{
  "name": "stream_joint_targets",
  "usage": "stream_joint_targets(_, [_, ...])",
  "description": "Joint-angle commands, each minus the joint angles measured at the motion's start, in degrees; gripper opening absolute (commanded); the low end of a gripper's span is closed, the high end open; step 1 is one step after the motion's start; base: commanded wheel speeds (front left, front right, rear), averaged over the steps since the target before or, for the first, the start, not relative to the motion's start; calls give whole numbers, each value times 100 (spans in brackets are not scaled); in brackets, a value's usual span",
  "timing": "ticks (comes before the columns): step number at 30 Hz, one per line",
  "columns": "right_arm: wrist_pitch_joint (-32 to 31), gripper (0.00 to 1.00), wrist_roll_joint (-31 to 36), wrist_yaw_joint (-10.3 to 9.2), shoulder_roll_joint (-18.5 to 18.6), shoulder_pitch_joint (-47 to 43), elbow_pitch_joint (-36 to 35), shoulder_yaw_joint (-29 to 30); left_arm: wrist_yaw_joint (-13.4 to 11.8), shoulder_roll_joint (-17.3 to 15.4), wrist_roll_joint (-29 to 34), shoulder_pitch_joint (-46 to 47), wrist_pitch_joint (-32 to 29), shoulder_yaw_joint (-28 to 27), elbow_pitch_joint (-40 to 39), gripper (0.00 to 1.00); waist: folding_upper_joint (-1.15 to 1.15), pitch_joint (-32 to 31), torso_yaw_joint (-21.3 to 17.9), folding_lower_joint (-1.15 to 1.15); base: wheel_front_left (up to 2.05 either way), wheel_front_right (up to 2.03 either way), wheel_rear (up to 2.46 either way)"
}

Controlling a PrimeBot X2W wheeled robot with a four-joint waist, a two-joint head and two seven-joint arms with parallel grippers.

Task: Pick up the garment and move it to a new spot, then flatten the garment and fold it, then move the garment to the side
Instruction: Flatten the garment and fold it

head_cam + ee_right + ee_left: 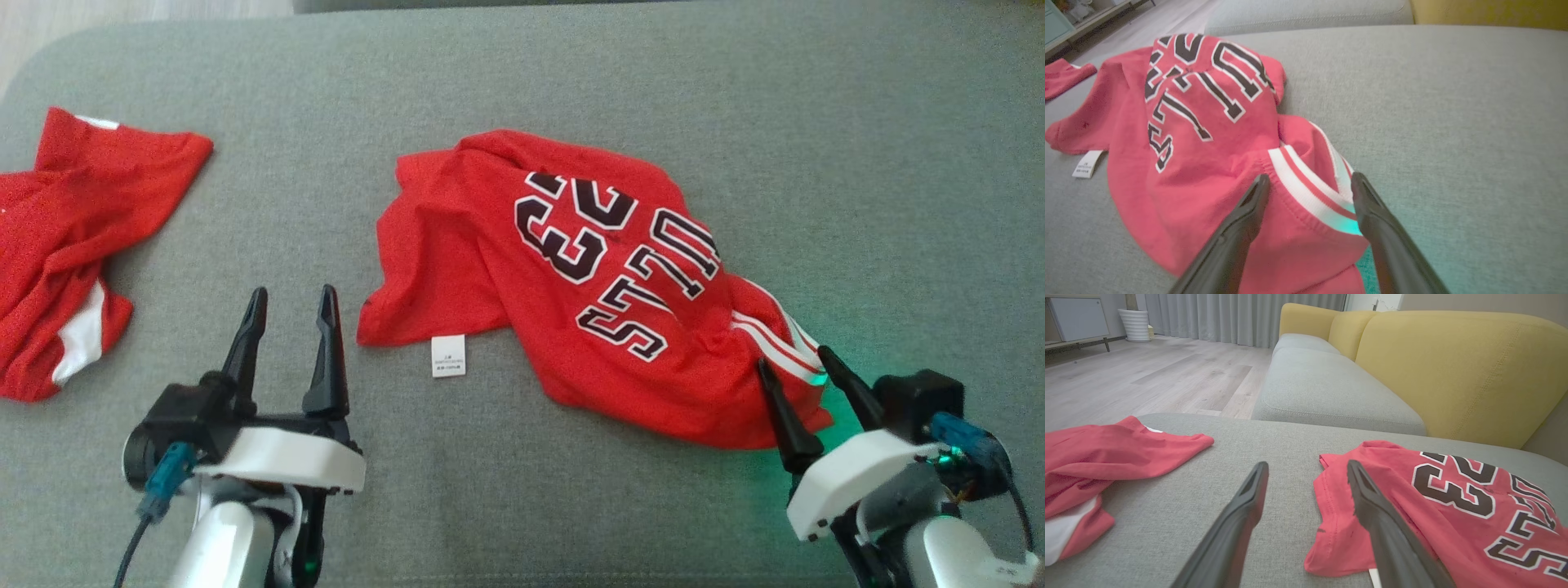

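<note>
A crumpled red jersey garment (pixel 571 286) with black-and-white lettering and the number 23 lies in the middle of the grey cushion (pixel 571 82). It shows in the left wrist view (pixel 1453 506) and the right wrist view (pixel 1200 134) too. My left gripper (pixel 294 300) hovers open just left of its hem corner, nothing between the fingers (pixel 1306 467). My right gripper (pixel 796 359) stands open over the white-striped collar edge (pixel 1314 183), its fingers straddling that trim (pixel 1310 179) without closing on it.
A second red garment with white patches (pixel 73 245) lies at the cushion's left edge. A white care label (pixel 448 355) sticks out below the jersey. Yellow sofa backrests (pixel 1453 371) and wooden floor (pixel 1147 371) lie beyond.
</note>
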State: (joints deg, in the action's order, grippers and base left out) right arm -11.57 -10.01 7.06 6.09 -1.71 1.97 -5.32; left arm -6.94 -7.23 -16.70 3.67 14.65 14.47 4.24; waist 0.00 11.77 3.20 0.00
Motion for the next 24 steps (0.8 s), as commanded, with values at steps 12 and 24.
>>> stream_joint_targets(12, [-8,0,-352,43,300,456,-346,-434,127,67,137,379,35,-203,-162,100,0,239,46,0,0,0,0])
stream_joint_targets(24, [153,0,-811,43,71,1237,-706,-120,257,159,217,530,35,-204,-172,100,0,336,24,0,0,0,0])
